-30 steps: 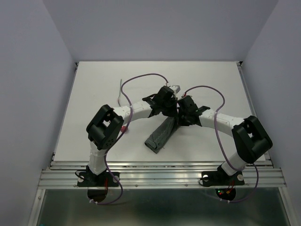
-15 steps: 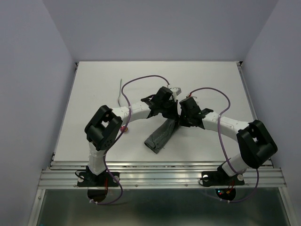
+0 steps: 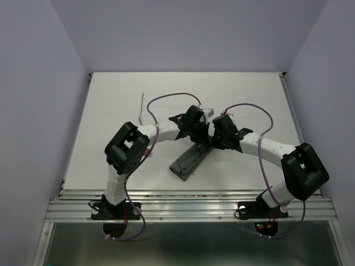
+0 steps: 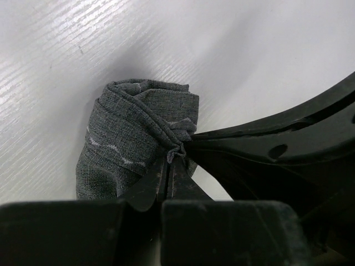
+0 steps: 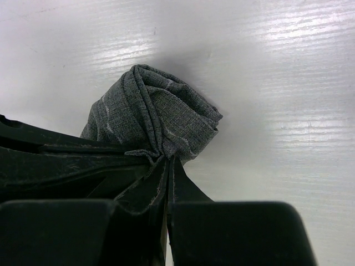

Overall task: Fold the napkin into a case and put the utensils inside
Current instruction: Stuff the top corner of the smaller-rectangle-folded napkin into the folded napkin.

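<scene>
The napkin (image 3: 190,159) is a dark grey cloth folded into a narrow strip, running from the table's middle toward the near left. Both grippers meet at its far end. My left gripper (image 3: 200,138) is shut on a bunched fold of the cloth (image 4: 138,133), with its tips (image 4: 173,154) pinching the fabric. My right gripper (image 3: 212,141) is shut on the same end from the other side, with the cloth (image 5: 161,116) gathered at its tips (image 5: 166,159). A slim grey utensil (image 3: 143,107) lies apart at the back left.
The white table (image 3: 249,94) ends in a metal rail (image 3: 188,202) at the near edge. Purple cables (image 3: 166,97) loop above both wrists. The two arms arch inward from their bases, the wrists almost touching.
The left wrist has dropped slightly toward the near side with the napkin's far end held. The left elbow has shifted a little right. The strip lies flatter on the table.
</scene>
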`<state>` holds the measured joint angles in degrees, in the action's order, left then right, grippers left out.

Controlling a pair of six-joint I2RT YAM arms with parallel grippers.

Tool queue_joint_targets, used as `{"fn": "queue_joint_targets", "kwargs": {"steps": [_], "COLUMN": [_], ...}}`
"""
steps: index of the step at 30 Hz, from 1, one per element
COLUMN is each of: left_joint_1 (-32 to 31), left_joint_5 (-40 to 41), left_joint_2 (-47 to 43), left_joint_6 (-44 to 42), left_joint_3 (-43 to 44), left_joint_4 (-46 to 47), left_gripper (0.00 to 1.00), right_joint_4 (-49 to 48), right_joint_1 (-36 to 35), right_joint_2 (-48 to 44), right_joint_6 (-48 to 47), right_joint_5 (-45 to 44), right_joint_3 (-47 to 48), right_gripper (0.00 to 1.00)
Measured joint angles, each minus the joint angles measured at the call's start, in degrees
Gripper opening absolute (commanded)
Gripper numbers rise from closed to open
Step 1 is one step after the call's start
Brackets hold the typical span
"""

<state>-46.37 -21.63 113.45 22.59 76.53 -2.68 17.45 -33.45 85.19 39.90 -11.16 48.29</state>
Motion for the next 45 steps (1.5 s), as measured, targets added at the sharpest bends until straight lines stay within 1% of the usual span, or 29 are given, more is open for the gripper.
{"fn": "queue_joint_targets", "kwargs": {"steps": [12, 25, 40, 45], "left_joint_1": [0.0, -0.9, -1.1, 0.1], "left_joint_5": [0.2, 0.8, 1.8, 1.3], "left_joint_2": [2.9, 4.6, 4.7, 2.3], "left_joint_6": [-0.7, 0.9, 0.8, -0.5], "left_joint_3": [1.6, 3.4, 3.8, 2.4], "left_joint_4": [-1.3, -1.4, -2.4, -3.5], "left_gripper": [0.0, 0.0, 0.0, 0.0], "right_joint_4": [-0.2, -0.8, -1.2, -1.2], "right_joint_1": [0.0, 0.0, 0.0, 0.0], "right_joint_2": [0.0, -0.1, -0.7, -0.8], "right_joint_6": [0.3, 0.5, 1.7, 3.2], "right_joint_5": [0.0, 0.4, 0.1, -0.3], "right_joint_3": [-0.3, -0.3, -0.5, -0.6], "right_gripper": [0.01, 0.01, 0.01, 0.01]}}
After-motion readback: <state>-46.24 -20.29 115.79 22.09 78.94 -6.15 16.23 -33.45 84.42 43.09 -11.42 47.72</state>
